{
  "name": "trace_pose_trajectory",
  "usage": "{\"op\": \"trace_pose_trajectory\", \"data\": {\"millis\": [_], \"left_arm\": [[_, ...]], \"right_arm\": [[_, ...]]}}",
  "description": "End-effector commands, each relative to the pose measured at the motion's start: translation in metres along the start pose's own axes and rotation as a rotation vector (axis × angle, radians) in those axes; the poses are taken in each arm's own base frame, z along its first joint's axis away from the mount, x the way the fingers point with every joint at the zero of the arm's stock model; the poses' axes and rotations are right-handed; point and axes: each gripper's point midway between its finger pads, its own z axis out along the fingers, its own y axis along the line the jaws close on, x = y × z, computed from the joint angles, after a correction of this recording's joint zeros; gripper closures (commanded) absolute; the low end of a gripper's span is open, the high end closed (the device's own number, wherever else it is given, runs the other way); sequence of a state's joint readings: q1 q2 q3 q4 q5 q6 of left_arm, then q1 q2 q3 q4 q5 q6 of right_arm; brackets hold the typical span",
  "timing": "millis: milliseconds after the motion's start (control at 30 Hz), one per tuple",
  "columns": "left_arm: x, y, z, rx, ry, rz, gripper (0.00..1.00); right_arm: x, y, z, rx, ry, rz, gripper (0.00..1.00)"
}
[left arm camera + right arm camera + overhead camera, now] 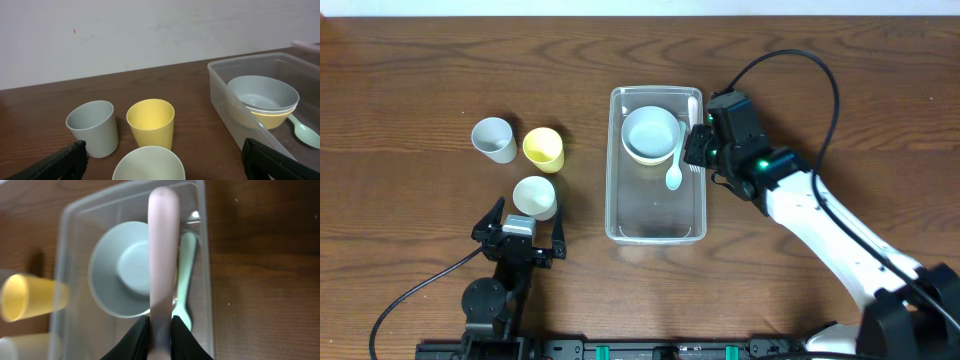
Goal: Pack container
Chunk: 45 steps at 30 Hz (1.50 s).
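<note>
Pinching a long pale pink plastic utensil (162,255), the right end effector (160,330) has its two dark fingers pressed against the sides of the handle. It hangs over the right wall of the large clear rectangular plastic container (655,212), at the far end. The utensil is a fork.

The container stands in the middle of the brown wooden tabletop (420,80). At its far end a pale blue-grey round bowl (262,92) sits nested in a yellow round bowl (265,118). A mint green plastic spoon (675,172) lies just beside them along the right wall.

The left end effector (525,228) is near the front edge of the tabletop, left of the container. Its fingers are spread wide and hold nothing. Just beyond it stands a cream plastic cup (535,197). A yellow plastic cup (544,149) and a pale grey plastic cup (494,139) stand side by side behind that one, all upright.
</note>
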<state>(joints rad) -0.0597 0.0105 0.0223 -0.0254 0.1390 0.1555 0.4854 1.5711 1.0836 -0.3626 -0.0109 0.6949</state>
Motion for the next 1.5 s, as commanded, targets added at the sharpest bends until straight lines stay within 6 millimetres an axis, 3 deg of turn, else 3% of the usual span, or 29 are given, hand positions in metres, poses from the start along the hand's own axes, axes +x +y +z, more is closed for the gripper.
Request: {"op": "trace_pose_trajectory", "data": {"millis": [0,100,200,267,433,567,800,900,1100,1267,1467], "left_arm": [[0.016,-0.002,0.001,0.009,0.046,0.0,0.02],[0.016,-0.002,0.001,0.009,0.046,0.0,0.02],[0.016,-0.002,0.001,0.009,0.046,0.0,0.02],[0.016,-0.002,0.001,0.009,0.046,0.0,0.02],[0.016,-0.002,0.001,0.009,0.046,0.0,0.02],[0.016,-0.002,0.001,0.009,0.046,0.0,0.02],[0.016,-0.002,0.001,0.009,0.046,0.0,0.02],[0.016,-0.002,0.001,0.009,0.046,0.0,0.02],[0.016,-0.002,0.001,0.009,0.046,0.0,0.02],[0.016,-0.002,0.001,0.009,0.046,0.001,0.02],[0.015,-0.002,0.001,0.009,0.043,0.0,0.02]], "right_arm": [[0.0,-0.006,0.014,0.042,-0.007,0.029,0.83],[0.006,-0.01,0.027,0.055,0.014,0.021,0.76],[0.01,-0.007,0.034,0.033,0.036,-0.008,0.53],[0.009,-0.004,0.034,0.021,0.035,-0.024,0.4],[0.0,0.016,0.023,-0.07,0.018,-0.077,0.25],[-0.02,0.04,-0.01,-0.148,-0.039,-0.109,0.17],[-0.066,0.08,-0.103,-0.31,-0.231,-0.171,0.08],[-0.086,0.057,-0.132,-0.231,-0.323,-0.094,0.02],[-0.113,-0.041,-0.147,0.077,-0.413,0.158,0.01],[-0.108,-0.123,-0.142,0.28,-0.383,0.445,0.01],[-0.095,-0.189,-0.136,0.433,-0.343,0.687,0.01]]}}
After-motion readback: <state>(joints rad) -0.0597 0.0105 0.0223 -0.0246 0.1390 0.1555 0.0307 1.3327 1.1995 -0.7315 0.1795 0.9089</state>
